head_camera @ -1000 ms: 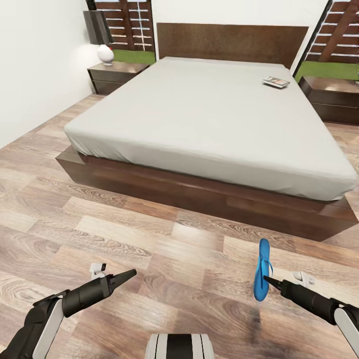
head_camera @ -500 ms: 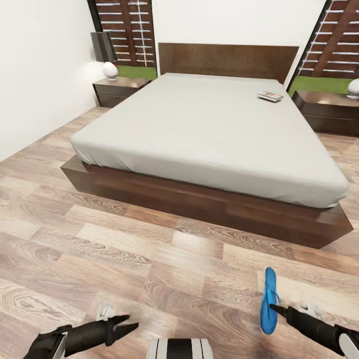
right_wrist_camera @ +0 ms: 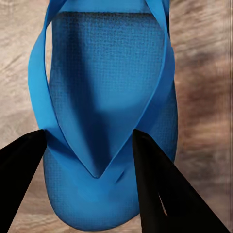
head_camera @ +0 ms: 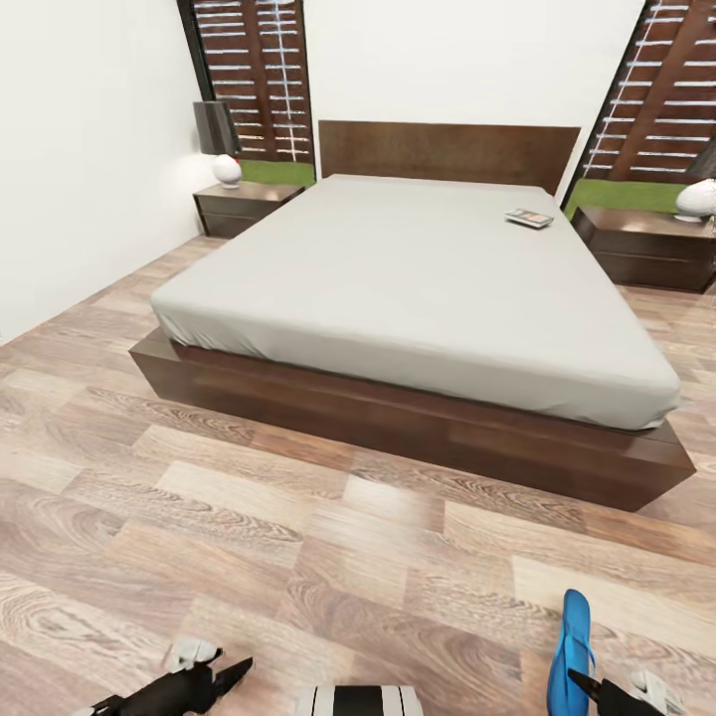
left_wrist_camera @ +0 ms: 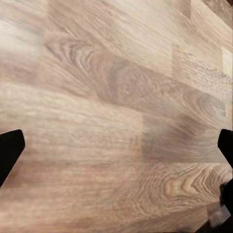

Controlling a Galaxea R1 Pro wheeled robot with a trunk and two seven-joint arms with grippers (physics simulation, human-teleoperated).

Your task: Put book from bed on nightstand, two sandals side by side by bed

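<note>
Camera view pulled back from bed point(head_camera: 418, 288) versus earlier frames; both arms sit lower in frame. Right gripper point(right_wrist_camera: 90, 160) clamped on toe strap of blue sandal point(head_camera: 573, 651), sandal hanging above plank floor point(head_camera: 298, 517). Left gripper point(left_wrist_camera: 116, 150) spread wide, empty, over bare boards. Book point(head_camera: 529, 218) lies on mattress near right nightstand point(head_camera: 646, 244). Second sandal not visible. Judgement: carry step; keep grip firm, lower sandal flat beside bed frame, leave room for mate alongside.
</note>
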